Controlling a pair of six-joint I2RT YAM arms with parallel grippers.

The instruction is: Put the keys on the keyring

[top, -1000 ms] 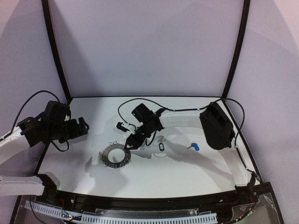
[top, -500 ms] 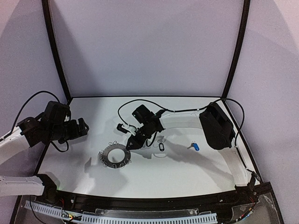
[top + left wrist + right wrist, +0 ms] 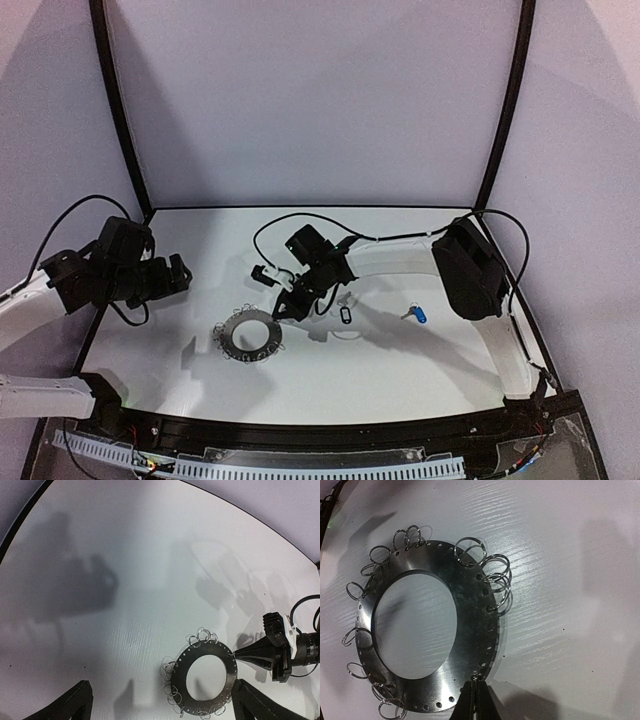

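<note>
The left gripper [image 3: 178,271] hangs over the left side of the white desk [image 3: 330,375], at about 10 o'clock from the keyring and well apart from it. Its fingers [image 3: 75,706] are spread wide with nothing held between them.

The keyring [image 3: 231,335], a flat dark grey metal disc with a large centre hole, lies flat on the desk left of centre. Small wire clips [image 3: 492,575] hang from holes around its rim, bunched at several spots.

The right gripper [image 3: 282,309] reaches in from the right and points down at the ring's 2 o'clock edge. In the right wrist view its fingertips [image 3: 466,700] are pressed together right at the outer rim; whether they pinch a clip or the rim itself cannot be told.

Both keys lie on the desk off the ring. The black-tagged key [image 3: 346,315] sits near the ring's 3 o'clock side, just beyond the right gripper. The blue-tagged key [image 3: 419,314] rests farther out toward 3 o'clock.
</note>
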